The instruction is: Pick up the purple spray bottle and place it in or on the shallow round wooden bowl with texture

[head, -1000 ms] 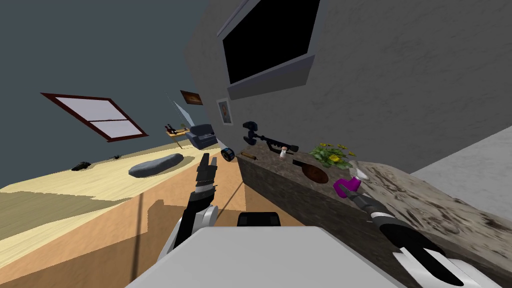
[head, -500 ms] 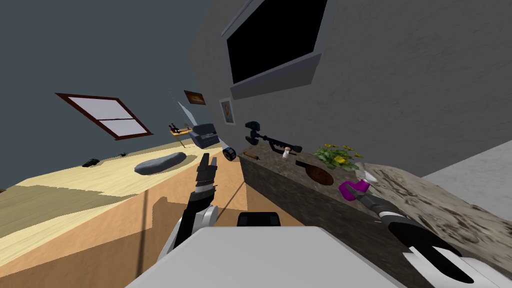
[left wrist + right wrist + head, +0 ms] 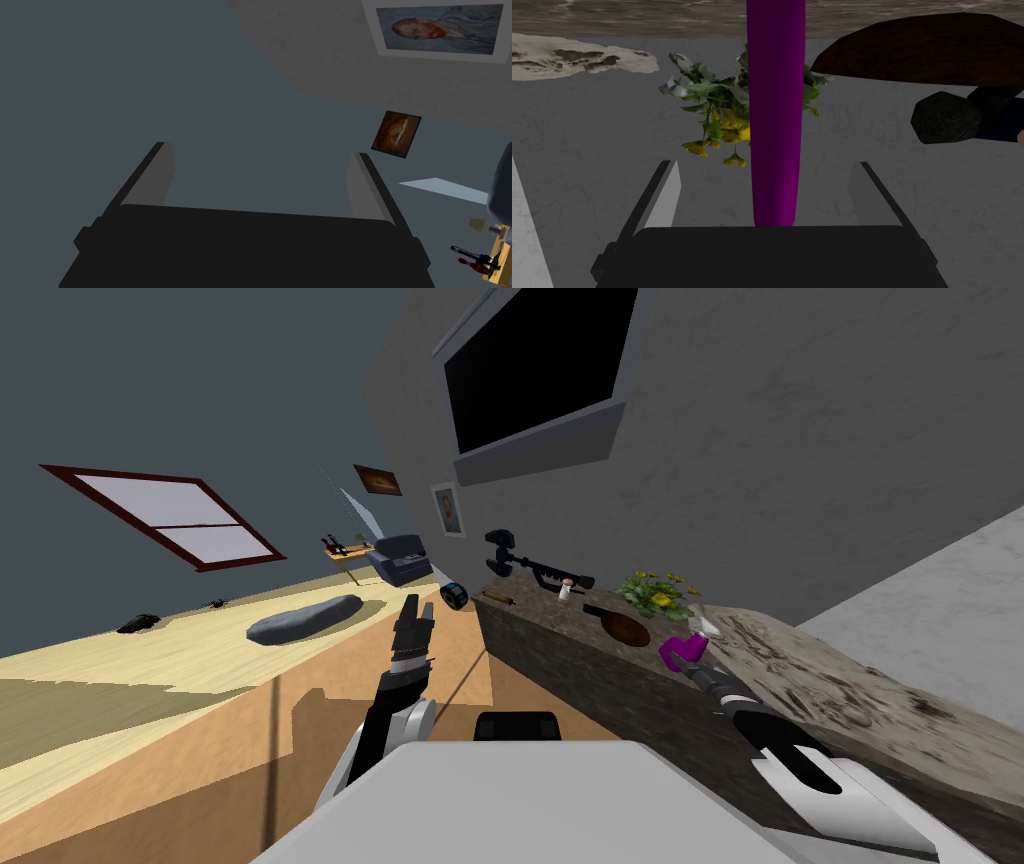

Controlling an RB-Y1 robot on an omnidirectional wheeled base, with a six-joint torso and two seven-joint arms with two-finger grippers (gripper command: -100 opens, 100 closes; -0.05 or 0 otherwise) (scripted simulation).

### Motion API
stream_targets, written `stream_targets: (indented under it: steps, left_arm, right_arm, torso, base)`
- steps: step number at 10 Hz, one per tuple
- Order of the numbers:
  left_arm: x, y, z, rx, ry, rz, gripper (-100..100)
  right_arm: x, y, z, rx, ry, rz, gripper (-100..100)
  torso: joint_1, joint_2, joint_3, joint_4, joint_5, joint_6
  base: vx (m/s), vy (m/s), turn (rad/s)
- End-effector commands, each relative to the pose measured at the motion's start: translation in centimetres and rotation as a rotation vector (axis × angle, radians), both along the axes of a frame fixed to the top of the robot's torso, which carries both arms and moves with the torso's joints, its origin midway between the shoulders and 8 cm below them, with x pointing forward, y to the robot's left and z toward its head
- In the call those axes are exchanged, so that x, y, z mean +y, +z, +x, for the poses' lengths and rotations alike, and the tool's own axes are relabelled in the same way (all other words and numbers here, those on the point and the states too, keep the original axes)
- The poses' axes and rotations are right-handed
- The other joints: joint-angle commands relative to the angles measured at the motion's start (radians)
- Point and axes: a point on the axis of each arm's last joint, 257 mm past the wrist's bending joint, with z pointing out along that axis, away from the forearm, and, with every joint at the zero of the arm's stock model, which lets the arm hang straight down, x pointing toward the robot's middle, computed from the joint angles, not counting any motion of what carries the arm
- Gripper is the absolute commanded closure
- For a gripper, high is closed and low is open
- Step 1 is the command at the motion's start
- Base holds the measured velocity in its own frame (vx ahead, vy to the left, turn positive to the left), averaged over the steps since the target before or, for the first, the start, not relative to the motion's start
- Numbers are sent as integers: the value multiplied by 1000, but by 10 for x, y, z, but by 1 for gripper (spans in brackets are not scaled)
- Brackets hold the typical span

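The purple spray bottle with its white nozzle stands on the mottled stone counter, just right of the shallow dark brown bowl. My right gripper reaches in at the bottle's near side. In the right wrist view the purple body runs down the middle between the fingers of the right gripper, which stands open with a gap on both sides. The bowl lies just past the bottle. My left gripper is held up over the floor, and in its wrist view the left gripper is open and empty.
A yellow-flowered plant stands behind the bowl and bottle, against the grey wall. Farther along the counter are a small white bottle and a black paintball gun with a rounded hopper. The counter's front edge drops to a wooden floor.
The whole head view has swung, so my camera moved. My right arm stays at the purple bottle and looks stretched a little farther in. The left arm has not moved.
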Motion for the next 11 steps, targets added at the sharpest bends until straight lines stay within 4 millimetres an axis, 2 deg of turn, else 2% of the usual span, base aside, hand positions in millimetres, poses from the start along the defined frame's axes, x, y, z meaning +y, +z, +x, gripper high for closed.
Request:
stream_targets:
  steps: [1, 3, 4, 6, 7, 8, 9, 11]
  left_arm:
    - [0, 0, 0, 0, 0, 0, 0]
    - [0, 0, 0, 0, 0, 0, 0]
    - [0, 0, 0, 0, 0, 0, 0]
    - [0, 0, 0, 0, 0, 0, 0]
    - [0, 0, 0, 0, 0, 0, 0]
    - [0, 0, 0, 0, 0, 0, 0]
    - [0, 0, 0, 0, 0, 0, 0]
    - [0, 0, 0, 0, 0, 0, 0]
  right_arm:
    - [2, -12, 12, 11, 3, 12, -100]
    - [2, -2, 34, -28, 8, 16, -100]
    - [15, -25, 40, 14, 28, 25, -100]
    - [10, -27, 53, 3, 15, 36, -100]
    - [13, -18, 67, -23, 25, 35, -100]
    - [21, -44, 71, 30, 34, 43, -100]
    - [22, -44, 80, 23, 34, 49, -100]
    - [29, -24, 109, -30, 53, 49, -100]
  torso:
    - [0, 0, 0, 0, 0, 0]
    - [0, -1, 0, 0, 0, -1]
    - [1, -3, -2, 0, 1, -1]
    - [1, 0, 0, 0, 0, -1]
    - [1, -1, 0, 0, 1, -1]
    - [1, -3, -1, 0, 1, -1]
    - [0, -1, 0, 0, 0, 0]
    - [1, -1, 0, 0, 1, -1]
  base:
    - [-81, -16, -113]
    - [-21, -4, 18]
    - [-58, -1, -172]
    - [-56, -8, -57]
    - [-10, -11, 21]
    - [-60, -25, -188]
    - [-74, -23, -108]
    - [-25, -1, 20]
